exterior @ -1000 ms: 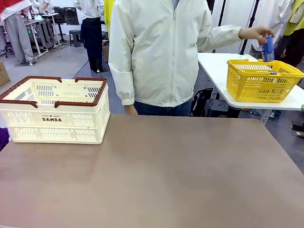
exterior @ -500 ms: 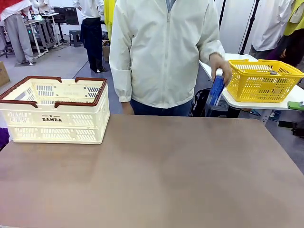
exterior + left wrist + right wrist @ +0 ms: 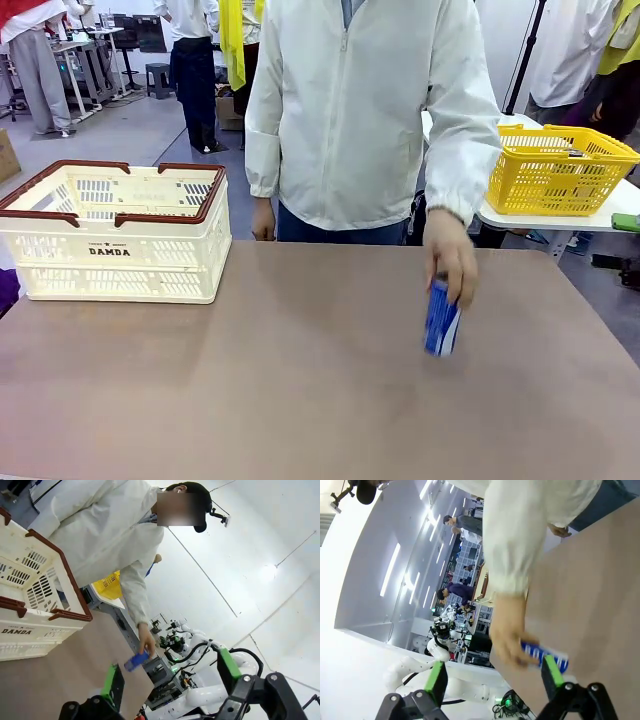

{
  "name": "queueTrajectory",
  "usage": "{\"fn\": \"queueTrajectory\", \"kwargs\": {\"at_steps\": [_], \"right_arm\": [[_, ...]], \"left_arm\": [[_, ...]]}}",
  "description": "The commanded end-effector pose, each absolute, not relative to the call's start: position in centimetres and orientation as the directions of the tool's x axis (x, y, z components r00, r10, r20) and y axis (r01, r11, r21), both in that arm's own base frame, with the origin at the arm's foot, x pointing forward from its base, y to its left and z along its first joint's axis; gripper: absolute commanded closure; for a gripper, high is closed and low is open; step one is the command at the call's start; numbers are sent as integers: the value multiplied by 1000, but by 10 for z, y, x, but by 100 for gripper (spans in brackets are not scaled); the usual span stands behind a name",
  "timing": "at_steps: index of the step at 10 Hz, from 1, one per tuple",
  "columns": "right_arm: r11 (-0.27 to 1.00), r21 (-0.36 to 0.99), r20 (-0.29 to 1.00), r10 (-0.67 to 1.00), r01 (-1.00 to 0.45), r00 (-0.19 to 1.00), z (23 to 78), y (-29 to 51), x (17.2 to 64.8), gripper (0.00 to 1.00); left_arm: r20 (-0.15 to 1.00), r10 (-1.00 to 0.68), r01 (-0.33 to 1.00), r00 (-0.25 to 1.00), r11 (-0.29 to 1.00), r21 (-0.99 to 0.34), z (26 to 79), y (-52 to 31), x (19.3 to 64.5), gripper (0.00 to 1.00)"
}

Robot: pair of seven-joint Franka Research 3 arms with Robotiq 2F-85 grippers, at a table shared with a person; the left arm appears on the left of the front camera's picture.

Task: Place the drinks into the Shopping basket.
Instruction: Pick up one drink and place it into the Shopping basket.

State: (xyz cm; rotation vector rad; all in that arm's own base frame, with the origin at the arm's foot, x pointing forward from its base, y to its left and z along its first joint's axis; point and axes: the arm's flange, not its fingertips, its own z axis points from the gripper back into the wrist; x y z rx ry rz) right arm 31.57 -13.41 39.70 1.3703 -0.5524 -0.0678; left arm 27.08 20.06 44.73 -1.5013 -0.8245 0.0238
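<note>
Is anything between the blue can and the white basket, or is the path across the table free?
Nothing visible stands on the table between the blue can and the white basket. The one obstacle is the person's hand, which grips the can from above.

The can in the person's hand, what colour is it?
The can is blue with white markings; the front view shows it best.
</note>
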Motion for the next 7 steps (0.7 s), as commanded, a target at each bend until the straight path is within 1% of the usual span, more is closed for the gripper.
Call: {"fn": "queueTrajectory", "kwargs": {"at_steps": [1, 7], "right_arm": [[209, 938, 338, -359, -278, 870, 400, -134, 316, 0], [209, 938, 338, -359, -278, 870, 400, -134, 316, 0]], "left_arm": [[448, 506, 465, 737, 101, -879, 453, 200, 271, 0], [448, 506, 465, 737, 101, -879, 453, 200, 271, 0]]}}
